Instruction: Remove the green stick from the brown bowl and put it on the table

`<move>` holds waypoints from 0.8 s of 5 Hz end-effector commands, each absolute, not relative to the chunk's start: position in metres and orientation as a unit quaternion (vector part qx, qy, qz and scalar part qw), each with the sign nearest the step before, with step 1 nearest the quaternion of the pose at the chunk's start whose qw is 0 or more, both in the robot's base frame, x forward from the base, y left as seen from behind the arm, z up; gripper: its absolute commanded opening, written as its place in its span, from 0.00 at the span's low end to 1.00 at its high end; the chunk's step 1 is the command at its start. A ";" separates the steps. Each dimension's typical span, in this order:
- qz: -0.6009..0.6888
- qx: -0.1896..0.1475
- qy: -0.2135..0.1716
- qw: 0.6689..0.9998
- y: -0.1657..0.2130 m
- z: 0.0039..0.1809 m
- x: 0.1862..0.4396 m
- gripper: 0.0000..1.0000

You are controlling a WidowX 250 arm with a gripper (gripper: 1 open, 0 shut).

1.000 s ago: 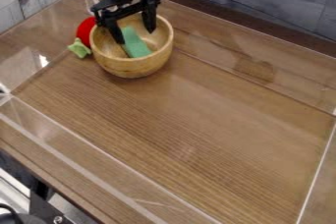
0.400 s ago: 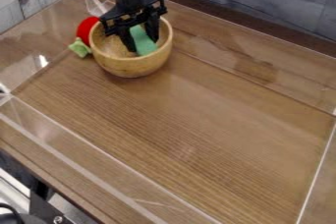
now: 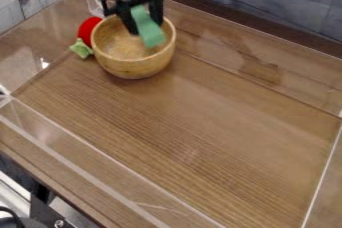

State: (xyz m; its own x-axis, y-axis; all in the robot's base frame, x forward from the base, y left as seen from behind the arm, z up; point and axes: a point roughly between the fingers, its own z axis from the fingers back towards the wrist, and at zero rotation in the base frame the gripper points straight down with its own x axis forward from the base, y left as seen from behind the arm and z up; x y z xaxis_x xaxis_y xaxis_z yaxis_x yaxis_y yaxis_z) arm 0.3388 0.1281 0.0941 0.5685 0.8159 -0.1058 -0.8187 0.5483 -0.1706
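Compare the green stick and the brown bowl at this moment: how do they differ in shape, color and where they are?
The green stick is a flat, light green block; the brown bowl is round, tan and thick-walled. The stick is held in the gripper, lifted above the bowl's rim, while the bowl rests on the table. The stick hangs tilted; the bowl sits upright. Both look plain and matte.
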 end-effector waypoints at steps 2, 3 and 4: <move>0.443 -0.123 -0.037 0.887 0.113 0.146 0.326 0.00; 0.426 -0.122 -0.037 0.896 0.092 0.144 0.313 0.00; 0.384 -0.123 -0.033 0.915 0.071 0.142 0.304 0.00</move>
State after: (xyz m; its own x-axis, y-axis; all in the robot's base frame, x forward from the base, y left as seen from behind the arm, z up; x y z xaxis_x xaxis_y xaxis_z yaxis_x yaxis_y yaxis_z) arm 0.3004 0.0676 0.1215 0.7004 0.7070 -0.0980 -0.7082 0.6712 -0.2191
